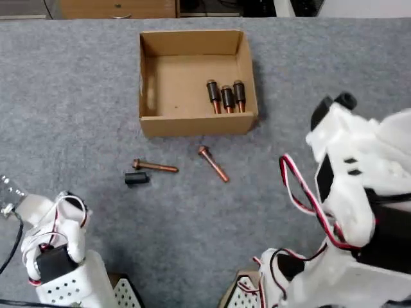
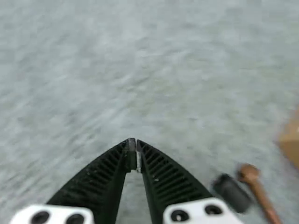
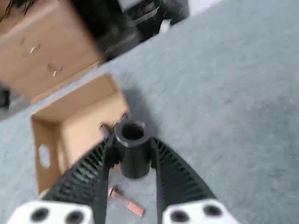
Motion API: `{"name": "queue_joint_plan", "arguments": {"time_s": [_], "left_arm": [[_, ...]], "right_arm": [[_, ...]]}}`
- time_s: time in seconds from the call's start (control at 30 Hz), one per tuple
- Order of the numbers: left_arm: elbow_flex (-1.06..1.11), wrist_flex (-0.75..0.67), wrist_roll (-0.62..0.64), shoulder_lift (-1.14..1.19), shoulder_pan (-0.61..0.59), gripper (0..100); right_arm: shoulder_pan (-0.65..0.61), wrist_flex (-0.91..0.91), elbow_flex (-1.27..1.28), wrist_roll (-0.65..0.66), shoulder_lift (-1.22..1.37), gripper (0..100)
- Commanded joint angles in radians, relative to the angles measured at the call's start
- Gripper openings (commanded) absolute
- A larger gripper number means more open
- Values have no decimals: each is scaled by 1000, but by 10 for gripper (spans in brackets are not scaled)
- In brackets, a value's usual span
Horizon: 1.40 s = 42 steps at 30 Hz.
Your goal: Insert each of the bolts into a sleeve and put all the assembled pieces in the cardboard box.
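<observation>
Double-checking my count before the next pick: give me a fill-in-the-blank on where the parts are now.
1. The cardboard box holds ___ assembled pieces.
2. The bare bolts on the table number ___.
3. The right gripper grips a sleeve; the left gripper is shut and holds ___.
Missing words: three; two; nothing.

High view: overhead, down onto counter [image 1: 77, 96]. Wrist views: close behind left claw [image 2: 135, 151], right claw [image 3: 133, 141]; right faces box [image 1: 196, 125], shared with overhead.
</observation>
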Motion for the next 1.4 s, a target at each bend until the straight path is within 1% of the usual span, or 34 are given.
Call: {"name": "queue_joint_plan", "arguments": {"time_s": [0.0, 0.1, 0.2, 0.33, 0.43, 0.53, 0.67, 0.73, 0.83, 0.93, 1.03, 1.23, 1.37], "left_arm": [[-120, 8, 2, 4, 104, 18], [-198, 23, 2, 5, 178, 18], [-273, 60, 3, 5, 276, 18], [-347, 100, 87, 7, 381, 18], [-402, 97, 107, 44, 489, 18], [-476, 57, 207, 173, 592, 18], [-608, 17, 347, 467, 686, 18], [-694, 14, 425, 621, 695, 18], [-821, 14, 503, 816, 706, 18], [-922, 12, 595, 960, 733, 18], [-959, 9, 689, 1070, 758, 18], [-934, -123, 752, 1260, 715, 18], [-950, -135, 779, 1394, 709, 19]], "right_arm": [[36, 5, 130, 18, -31, 2], [35, -21, 240, 15, -31, 2], [36, -78, 323, 12, -33, 2], [36, -167, 415, 11, -31, 2], [36, -239, 495, 11, -31, 2], [36, -324, 568, -37, -31, 2], [35, -387, 618, -89, -31, 2], [36, -410, 628, -95, -31, 2], [36, -453, 644, -94, -30, 2], [36, -499, 654, -94, -30, 2], [36, -522, 654, -94, -30, 2], [36, -528, 654, -94, -30, 2], [36, -522, 654, -94, -30, 2]]}}
